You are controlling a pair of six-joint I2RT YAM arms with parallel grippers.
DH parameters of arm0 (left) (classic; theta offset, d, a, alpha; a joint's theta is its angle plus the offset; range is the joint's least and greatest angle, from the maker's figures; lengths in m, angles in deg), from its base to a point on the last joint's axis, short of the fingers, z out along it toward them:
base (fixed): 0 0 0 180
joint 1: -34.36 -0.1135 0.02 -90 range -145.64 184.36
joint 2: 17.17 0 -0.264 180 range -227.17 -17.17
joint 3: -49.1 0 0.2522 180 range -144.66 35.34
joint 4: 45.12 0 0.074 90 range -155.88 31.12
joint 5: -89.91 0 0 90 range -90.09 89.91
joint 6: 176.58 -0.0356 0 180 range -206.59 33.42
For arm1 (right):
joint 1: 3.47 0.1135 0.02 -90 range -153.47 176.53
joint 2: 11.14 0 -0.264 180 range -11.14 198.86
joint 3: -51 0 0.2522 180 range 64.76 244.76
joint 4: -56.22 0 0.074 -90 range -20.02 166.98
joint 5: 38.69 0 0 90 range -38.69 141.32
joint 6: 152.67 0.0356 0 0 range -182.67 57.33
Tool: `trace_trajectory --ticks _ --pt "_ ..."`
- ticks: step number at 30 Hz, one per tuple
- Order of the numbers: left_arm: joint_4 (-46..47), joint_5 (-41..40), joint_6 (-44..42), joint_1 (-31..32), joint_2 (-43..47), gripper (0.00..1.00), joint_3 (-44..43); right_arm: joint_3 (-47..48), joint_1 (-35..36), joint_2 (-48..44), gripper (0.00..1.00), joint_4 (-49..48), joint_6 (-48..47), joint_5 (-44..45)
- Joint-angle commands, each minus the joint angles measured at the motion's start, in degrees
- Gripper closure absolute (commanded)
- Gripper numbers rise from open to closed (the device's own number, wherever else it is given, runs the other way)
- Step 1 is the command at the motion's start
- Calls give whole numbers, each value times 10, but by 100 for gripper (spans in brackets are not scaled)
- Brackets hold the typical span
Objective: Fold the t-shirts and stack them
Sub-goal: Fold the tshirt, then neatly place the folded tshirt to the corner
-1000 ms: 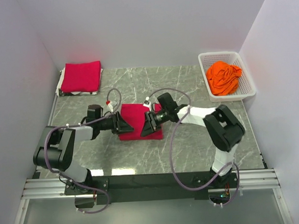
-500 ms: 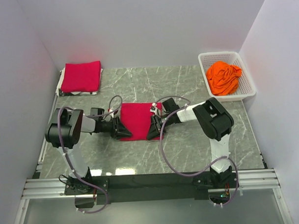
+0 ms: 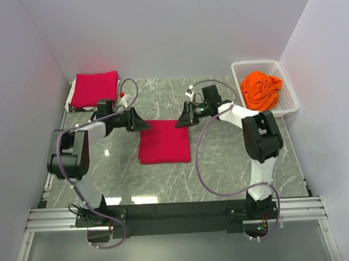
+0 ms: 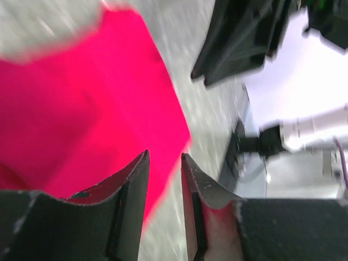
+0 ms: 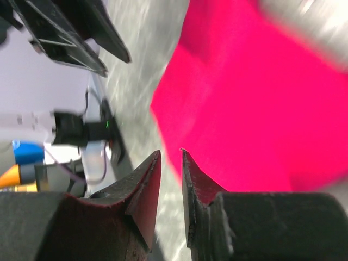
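Note:
A crimson t-shirt [image 3: 163,141] lies folded into a flat rectangle at the middle of the table. My left gripper [image 3: 142,125] hovers at its far left corner and my right gripper [image 3: 179,123] at its far right corner, tips pointing toward each other. In the left wrist view the left gripper [image 4: 164,156] has a narrow gap with nothing in it, over the shirt's [image 4: 81,109] edge. The right gripper [image 5: 171,152] looks the same above the shirt [image 5: 261,109]. A folded red stack [image 3: 94,89] sits back left. An orange t-shirt [image 3: 261,90] lies crumpled in the basket.
The white lattice basket [image 3: 289,91] stands at the back right against the wall. The red stack rests on a white and dark cloth [image 3: 71,100] by the left wall. Walls close in the table at the left, back and right.
Both grippers have moved from the near sides of the folded shirt to its far corners, and the arms have stretched out. The shirt stays flat in place.

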Motion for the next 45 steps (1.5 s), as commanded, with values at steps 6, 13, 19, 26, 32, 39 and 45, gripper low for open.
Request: trace_trajectory --ticks 6,13,19,26,32,39,45 --pt "189 -87 195 -2 -207 66 -126 131 -19 200 74 -92 147 47" --pt "206 -112 252 -30 -284 68 -131 129 -66 241 74 -131 215 59" --pt "188 -106 186 -35 -195 66 -80 218 -68 205 76 12 68 137" --pt "99 -134 139 -92 50 51 -4 210 -11 38 75 99 -73 297" --pt "-54 -123 90 -211 150 43 10 130 181 -74 61 153 -222 484" --pt "-181 -136 61 -323 178 8 -3 113 367 -58 57 146 -267 615" --pt "-267 -177 17 -347 172 6 -24 146 450 40 57 153 -281 668"
